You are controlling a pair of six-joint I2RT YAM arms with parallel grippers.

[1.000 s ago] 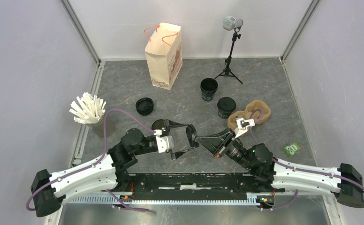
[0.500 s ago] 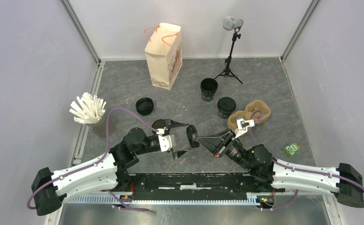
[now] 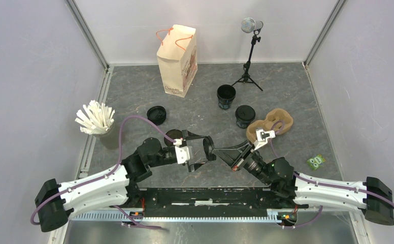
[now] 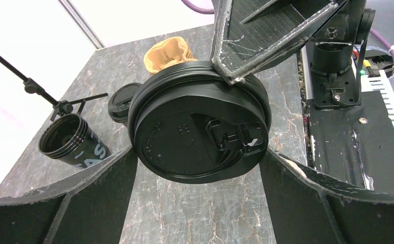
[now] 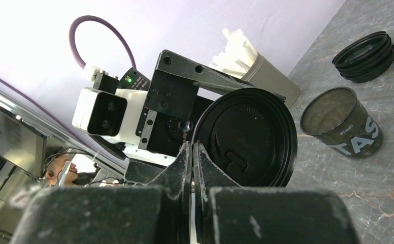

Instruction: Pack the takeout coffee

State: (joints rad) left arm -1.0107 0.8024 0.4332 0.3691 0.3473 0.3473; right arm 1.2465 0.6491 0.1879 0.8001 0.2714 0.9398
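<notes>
Shifted right, the left pincer (image 3: 209, 147) now stands wide open astride the round black plastic lid (image 4: 195, 127), which the right pincer (image 5: 191, 152) grips by its rim above the grey marbled surface (image 3: 296, 91); closing squarely across the rim before the right lets go looks wisest. Whether the left already touches the lid is unclear, and the small open black disposable cup (image 5: 342, 124) beside its wrist is half hidden from above.

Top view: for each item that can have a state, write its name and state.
Loose lid: held by its rim, on no cup.
Right gripper: shut on the lid.
Left gripper: open, jaws flanking the lid.
Cup near tripod: upright, unlidded.
Cup beside carrier: upright, lidded.
Cup by left gripper: unlidded.
Paper bag: upright.
</notes>
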